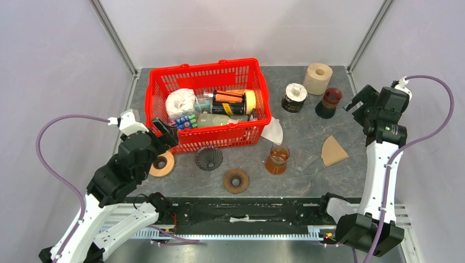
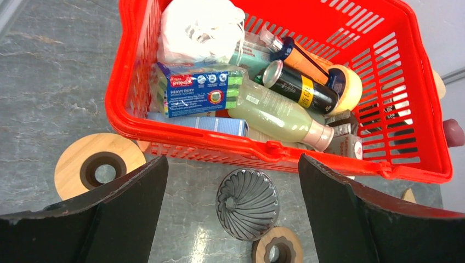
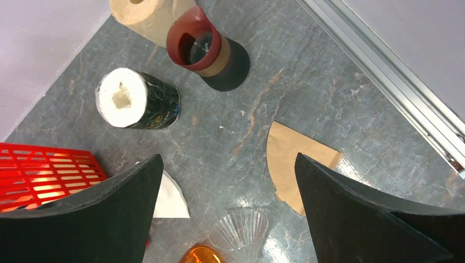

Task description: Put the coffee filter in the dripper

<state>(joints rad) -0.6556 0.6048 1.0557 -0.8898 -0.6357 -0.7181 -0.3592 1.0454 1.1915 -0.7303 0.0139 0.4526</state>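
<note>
A brown paper coffee filter [image 1: 333, 150] lies flat on the table at the right; it also shows in the right wrist view [image 3: 293, 164]. A white filter [image 1: 272, 131] lies beside the basket and shows in the right wrist view [image 3: 171, 200]. A dark ribbed dripper [image 1: 209, 158] sits in front of the basket and below my left gripper in the left wrist view [image 2: 247, 204]. A clear ribbed dripper [image 1: 307, 160] lies left of the brown filter [image 3: 241, 230]. My left gripper [image 1: 164, 134] [image 2: 231, 164] is open and empty. My right gripper [image 1: 359, 104] [image 3: 227, 159] is open and empty, high above the filters.
A red basket [image 1: 257, 87] full of groceries stands at the back centre. Two wooden rings [image 1: 162, 163] [image 1: 236, 180] lie near the front. An amber glass [image 1: 278, 159] stands beside the clear dripper. A black-wrapped roll [image 1: 294, 97], a paper roll [image 1: 318, 78] and a maroon-topped container [image 1: 330, 102] stand at the back right.
</note>
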